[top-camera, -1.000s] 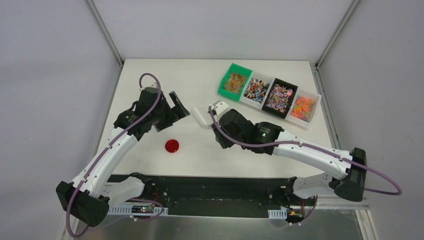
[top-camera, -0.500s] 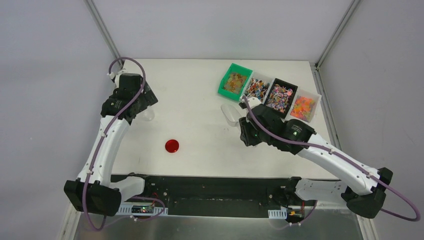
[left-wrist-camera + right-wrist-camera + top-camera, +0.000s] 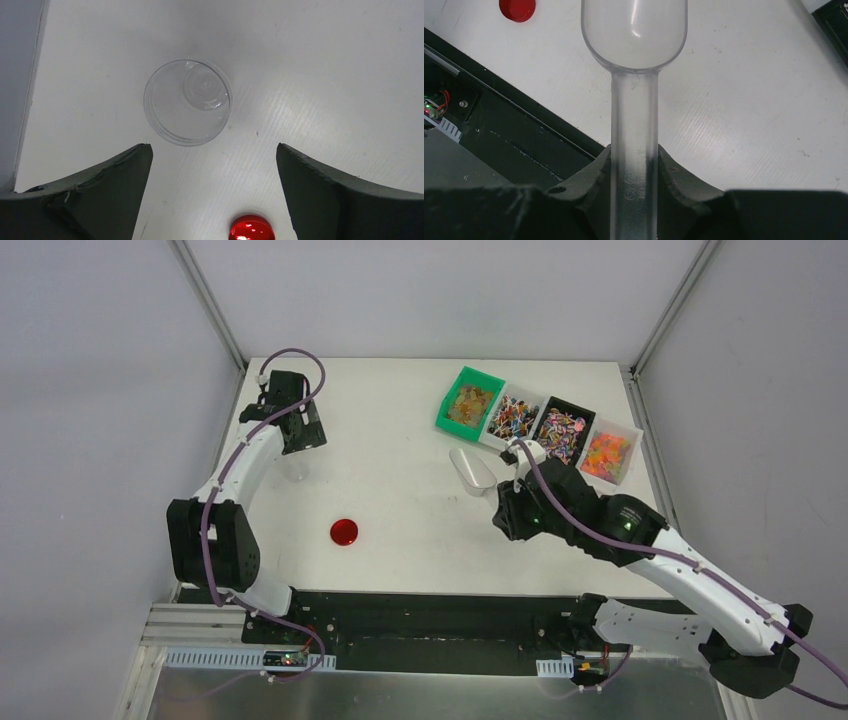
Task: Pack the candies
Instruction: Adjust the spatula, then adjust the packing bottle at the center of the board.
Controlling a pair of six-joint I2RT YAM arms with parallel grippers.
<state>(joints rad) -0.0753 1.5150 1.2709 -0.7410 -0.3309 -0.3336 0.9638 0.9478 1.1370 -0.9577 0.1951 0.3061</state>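
Note:
The candies fill four bins at the back right: amber-brown ones in a green bin [image 3: 470, 403], multicolour ones [image 3: 514, 418], pinkish ones in a black bin [image 3: 559, 434] and orange ones [image 3: 607, 455]. My right gripper [image 3: 503, 498] [image 3: 634, 162] is shut on the handle of a clear plastic scoop [image 3: 472, 470] [image 3: 634, 32]. The scoop's bowl is empty and points to the back left. At the far left my left gripper [image 3: 303, 435] [image 3: 212, 147] hangs wide open just above an empty clear jar [image 3: 294, 467] [image 3: 188, 101], holding nothing.
A flat round red lid [image 3: 345, 532] [image 3: 251, 228] [image 3: 517, 9] lies on the white table [image 3: 400, 440] toward the front. The black base rail [image 3: 420, 615] runs along the near edge. Frame posts stand at the back corners.
My left arm swung back and left from the table's middle to above the clear jar. My right arm carried the scoop rightward, closer to the bins.

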